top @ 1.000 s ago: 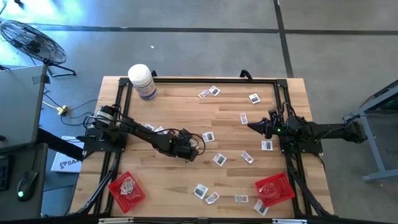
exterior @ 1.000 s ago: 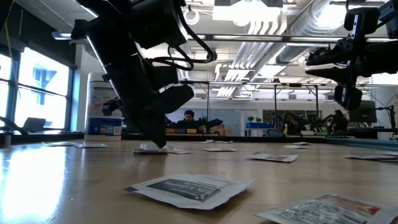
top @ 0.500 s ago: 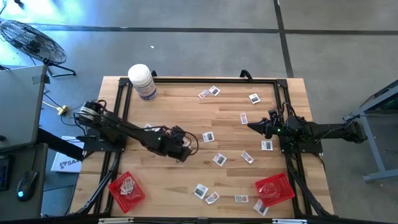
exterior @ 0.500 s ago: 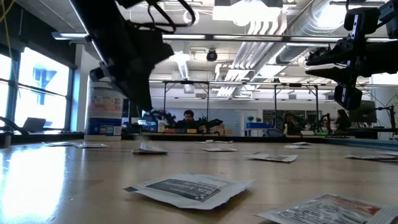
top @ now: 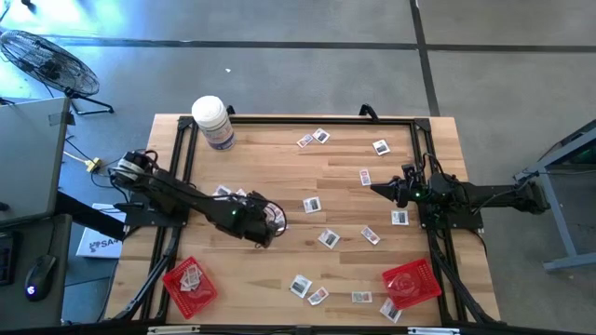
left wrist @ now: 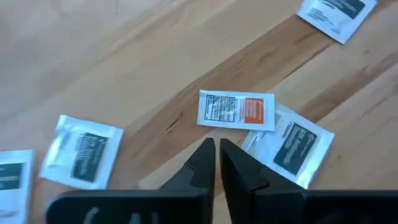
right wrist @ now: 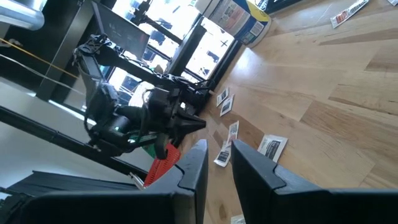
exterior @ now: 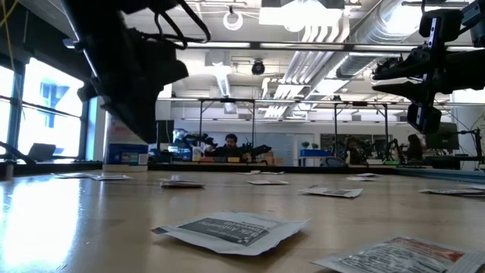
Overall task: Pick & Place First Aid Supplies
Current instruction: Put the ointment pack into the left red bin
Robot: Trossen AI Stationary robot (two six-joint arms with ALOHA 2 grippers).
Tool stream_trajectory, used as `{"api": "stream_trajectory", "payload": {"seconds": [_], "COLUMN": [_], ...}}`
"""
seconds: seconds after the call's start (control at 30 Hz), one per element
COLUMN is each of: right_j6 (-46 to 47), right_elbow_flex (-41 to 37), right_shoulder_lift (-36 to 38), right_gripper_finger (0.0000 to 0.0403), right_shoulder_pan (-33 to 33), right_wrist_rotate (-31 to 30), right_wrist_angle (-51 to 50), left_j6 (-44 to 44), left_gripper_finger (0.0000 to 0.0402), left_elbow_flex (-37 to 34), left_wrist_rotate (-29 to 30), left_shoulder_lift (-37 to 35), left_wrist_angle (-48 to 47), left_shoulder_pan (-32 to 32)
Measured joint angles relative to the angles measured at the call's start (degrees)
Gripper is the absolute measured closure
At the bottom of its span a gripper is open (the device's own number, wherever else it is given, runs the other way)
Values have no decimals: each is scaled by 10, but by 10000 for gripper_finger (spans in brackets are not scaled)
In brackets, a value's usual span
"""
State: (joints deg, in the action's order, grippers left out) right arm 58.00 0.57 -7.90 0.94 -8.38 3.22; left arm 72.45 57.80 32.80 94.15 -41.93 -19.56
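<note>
Left gripper: the left gripper [left wrist: 217,149] hangs above the left middle of the worktop [top: 279,167], its two dark fingers drawn almost together with only a thin slit between them, nothing seen between them.
Under the left gripper: a red-and-white packet [left wrist: 236,110] lies just past the fingertips, overlapping a grey-print packet [left wrist: 289,144]; another packet [left wrist: 83,150] lies apart to one side.
Left arm: seen from above, the arm reaches from the worktop's left edge toward the centre, the gripper [top: 267,220] near a pair of packets [top: 228,193].
Right gripper: the right gripper [top: 379,189] waits raised at the right side of the worktop, fingers [right wrist: 193,163] a narrow gap apart, empty.
Packets: small white square packets are scattered flat over the wood, among them two near the far edge [top: 314,139], one in the middle [top: 312,205], one beside the right arm [top: 399,218] and several along the near edge [top: 300,286].
Trays: a red tray [top: 190,285] at the near left corner holds a packet; a second red tray [top: 412,282] sits at the near right.
Bottle: a white bottle [top: 212,122] stands at the far left corner.
Low view: a packet [exterior: 231,227] lies flat in the foreground, the left arm [exterior: 125,72] dark overhead.
</note>
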Motion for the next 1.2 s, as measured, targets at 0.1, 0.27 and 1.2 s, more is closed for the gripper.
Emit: {"api": "stream_trajectory", "payload": {"seconds": [0.1,0.27,1.2], "right_j6": [0,0,0], "right_elbow_flex": [0,0,0], "right_shoulder_lift": [0,0,0], "right_gripper_finger": [339,339,339], "right_shoulder_pan": [0,0,0], "right_wrist_rotate": [0,0,0], "right_wrist_angle": [0,0,0], "left_j6": [12,28,28], "left_gripper_finger": [347,284,320], "left_elbow_flex": [-38,-95,-143], "left_wrist_rotate": [-14,-18,34], "left_shoulder_lift": [0,0,73], "left_wrist_angle": [52,160,327], "left_shoulder_pan": [17,41,34]}}
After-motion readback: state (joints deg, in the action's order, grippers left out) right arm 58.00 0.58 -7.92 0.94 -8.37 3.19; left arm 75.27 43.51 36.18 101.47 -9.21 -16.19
